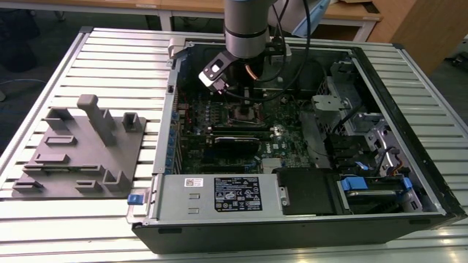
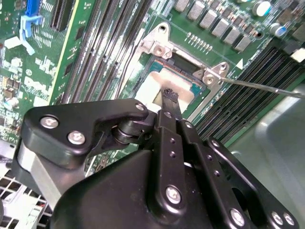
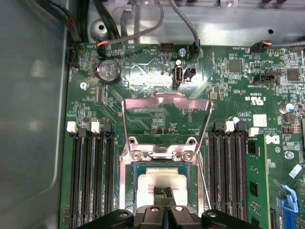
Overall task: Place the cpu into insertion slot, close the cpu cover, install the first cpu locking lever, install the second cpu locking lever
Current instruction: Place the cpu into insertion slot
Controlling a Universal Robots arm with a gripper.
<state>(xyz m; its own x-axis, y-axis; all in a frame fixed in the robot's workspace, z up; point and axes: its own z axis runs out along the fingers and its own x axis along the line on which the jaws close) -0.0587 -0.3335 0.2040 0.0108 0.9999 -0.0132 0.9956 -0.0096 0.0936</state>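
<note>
Claw (image 3: 165, 192) is down over the socket with its two fingers (image 3: 159, 194) pressed together and nothing pinched between them. The tips sit right at the top face of the cpu (image 3: 157, 177), though I can't tell if they actually touch. That one cpu lies flat in the single slot (image 3: 138, 165), pale side up. It's square, so no long axis to speak of, and its edges line up with the slot's rim. The one cover (image 3: 167, 101) is flipped up open on the far side of the slot, with green board (image 3: 143, 81) showing through its window. One thin lever rod (image 2: 267, 88) sticks out beside the slot, unlatched. Long black slots (image 3: 90, 181) flank both sides. Further out it's one open case (image 1: 292, 230) on a slatted counter (image 1: 109, 49), with a grey block (image 1: 80, 153) on the exterior view's left.
</note>
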